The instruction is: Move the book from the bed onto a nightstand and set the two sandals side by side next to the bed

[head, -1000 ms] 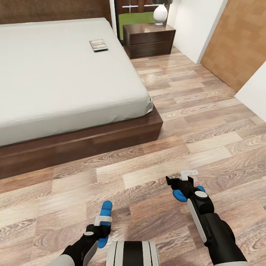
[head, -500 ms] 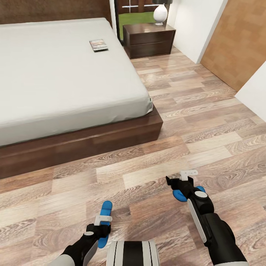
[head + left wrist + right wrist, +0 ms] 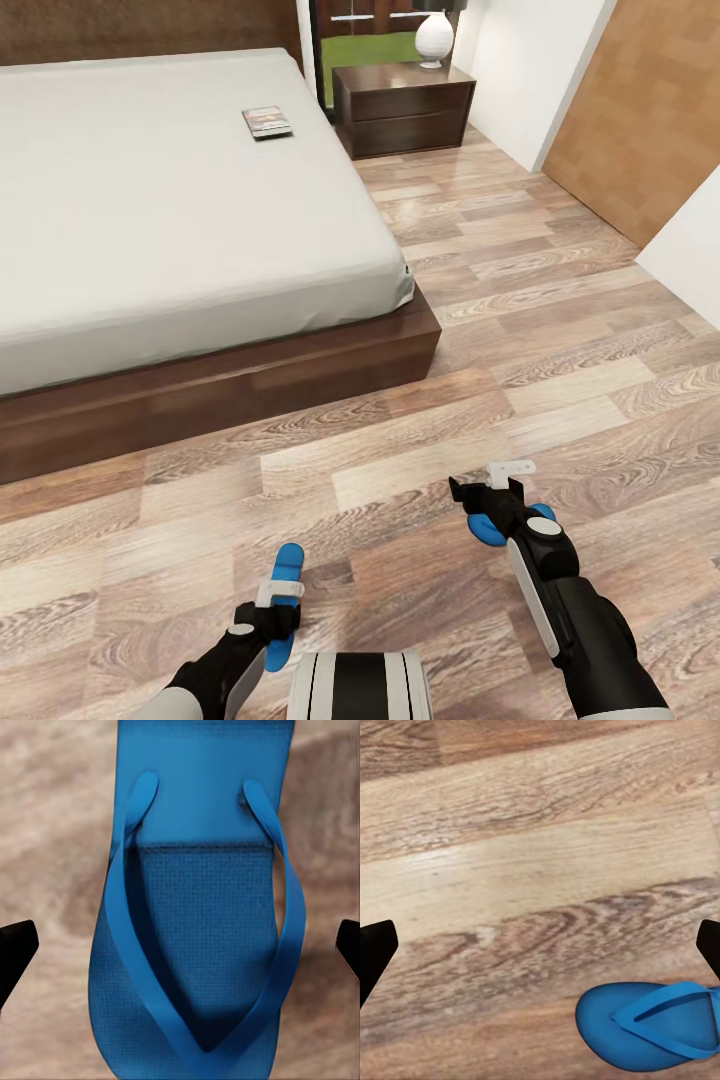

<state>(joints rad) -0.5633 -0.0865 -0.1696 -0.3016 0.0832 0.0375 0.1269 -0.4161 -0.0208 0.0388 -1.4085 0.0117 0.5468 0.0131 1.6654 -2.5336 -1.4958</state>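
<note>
wood-plank floor (image 3: 560, 330) in front of the bed (image 3: 150, 200). left hand (image 3: 270, 625) spread wide over one sandal (image 3: 283, 600); right hand (image 3: 490, 495) likewise agape, other sandal (image 3: 490, 528) just beside it. risk: a grab on the thin sole may slip. count: two sandals, one book (image 3: 267, 122) on the mattress, one nightstand (image 3: 403, 108).

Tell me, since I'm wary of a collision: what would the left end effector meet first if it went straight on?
Probably the blue sandal, which lies directly ahead between the open fingers of the left end effector, with the wood floor under it.
</note>
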